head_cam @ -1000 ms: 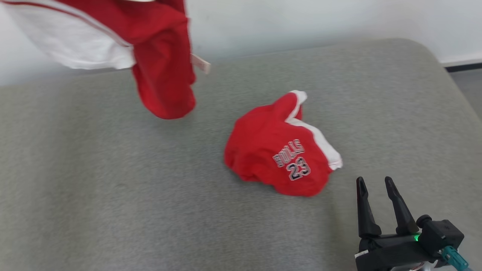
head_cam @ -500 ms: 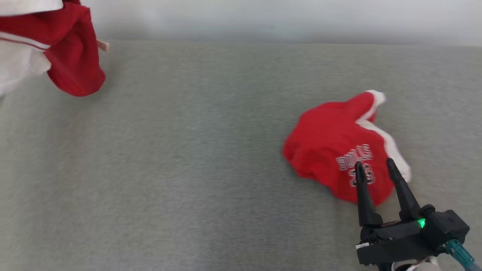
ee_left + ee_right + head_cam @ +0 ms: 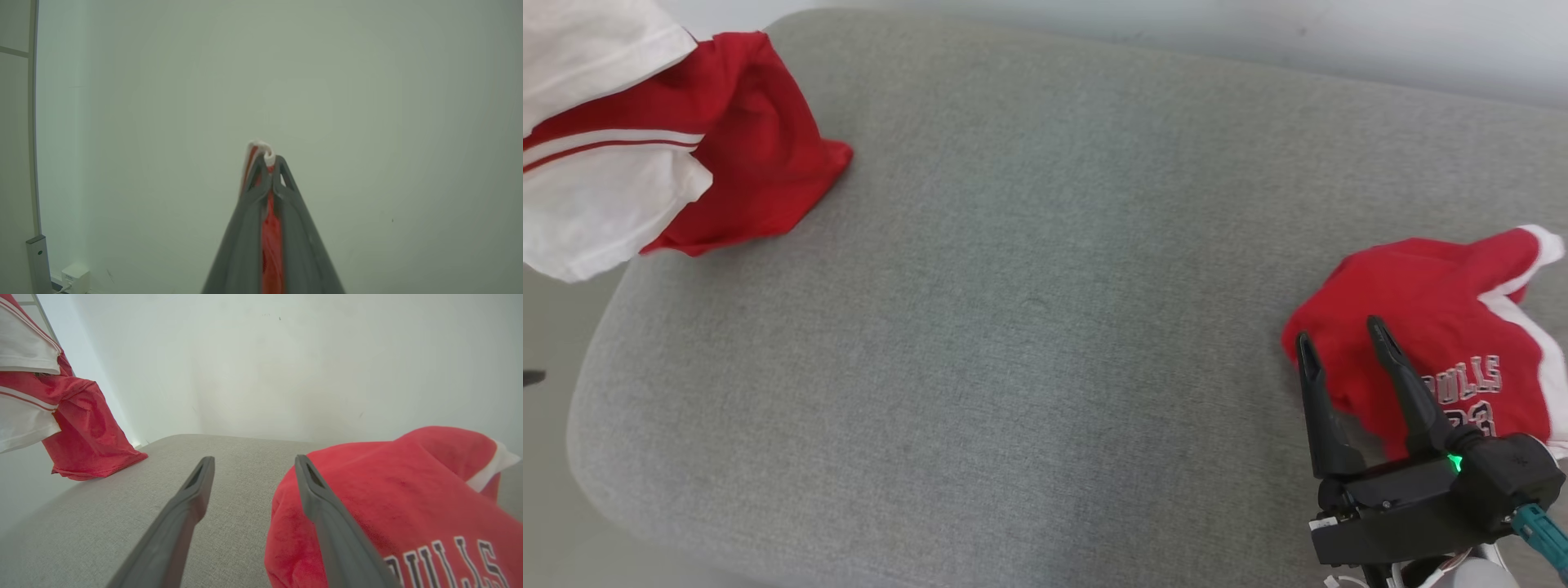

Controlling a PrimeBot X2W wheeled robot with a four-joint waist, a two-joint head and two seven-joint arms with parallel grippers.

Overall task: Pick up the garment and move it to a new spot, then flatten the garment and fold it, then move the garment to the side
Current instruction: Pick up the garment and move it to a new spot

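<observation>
Two: hanging garment clamped in left fingers; jersey on cushion.

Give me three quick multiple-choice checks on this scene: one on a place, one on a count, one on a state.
1. Where on the grey cushion does the lettered garment lie, in the head view?
A) far left end
B) middle
C) right end

2. How many red garments are in the head view?
A) one
B) two
C) three

3. The left gripper is:
A) shut on the hanging garment
B) wide open
C) shut on nothing

Answers:
1 C: it lies crumpled by the cushion's right edge.
2 B: the lettered one, plus the hanging one at upper left.
3 A: the left wrist view shows red and white cloth pinched between its closed fingers.
</observation>
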